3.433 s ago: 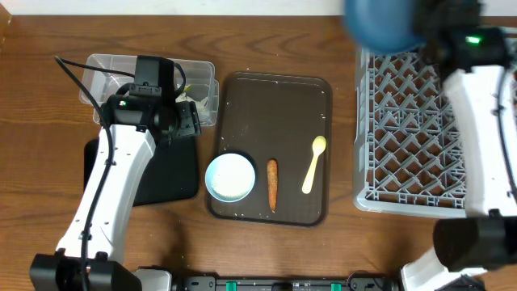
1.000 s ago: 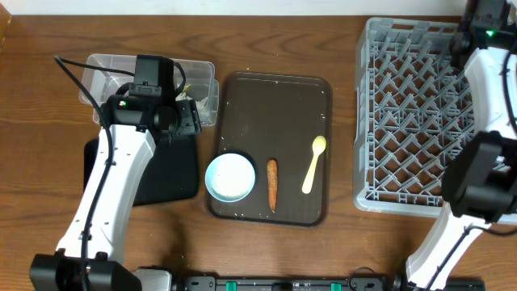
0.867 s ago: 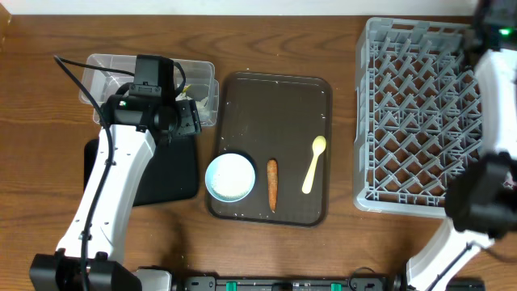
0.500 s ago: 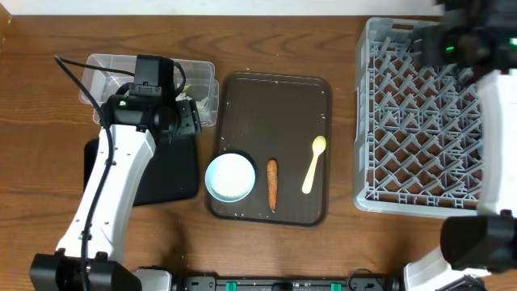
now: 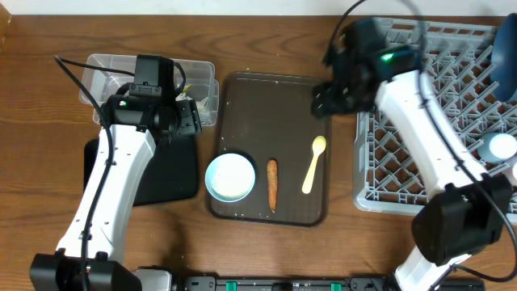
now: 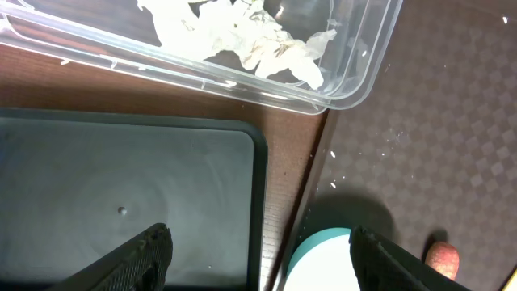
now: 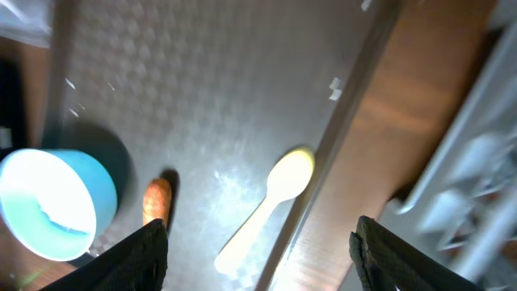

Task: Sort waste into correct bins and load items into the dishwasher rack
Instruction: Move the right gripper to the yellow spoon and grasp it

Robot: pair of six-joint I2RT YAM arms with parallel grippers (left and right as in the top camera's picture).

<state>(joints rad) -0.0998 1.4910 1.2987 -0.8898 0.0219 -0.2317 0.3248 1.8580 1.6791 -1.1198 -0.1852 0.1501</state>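
two arms: left one at 9 o'clock, right one reaching in from 3 o'clock (clock read on the overhead view, 12 at the far edge).
left gripper (image 6: 262, 267): jaws spread wide with nothing between them; it hangs over the near edge of the clear tub and the far edge of the black tray.
right gripper (image 7: 266, 259): jaws wide apart and empty; it hovers over the 1 o'clock corner of the brown serving tray (image 5: 275, 113).
clear tub (image 5: 97, 69): at 10 o'clock, with crumpled tissue (image 6: 242, 32) inside.
black tray (image 6: 121, 186): at 8 o'clock, just beside the tub; one tiny speck on it.
bowl (image 5: 230, 178): upright on the serving tray's 7 o'clock corner, pale-blue outside.
carrot piece (image 5: 272, 183): lies on the serving tray just at 3 o'clock of the bowl, not touching it.
spoon (image 5: 314, 164): lies on the serving tray at 3 o'clock of the carrot, bowl end toward 12.
rice grains (image 6: 380, 137): scattered on the serving tray near the tub.
dishwasher rack (image 5: 384, 162): at 3 o'clock, partly under the right arm.
dark-blue plate (image 5: 507, 48): in the rack's 2 o'clock corner, cut off by the frame.
light-blue cup (image 5: 501, 147): in the rack at its 3 o'clock side.
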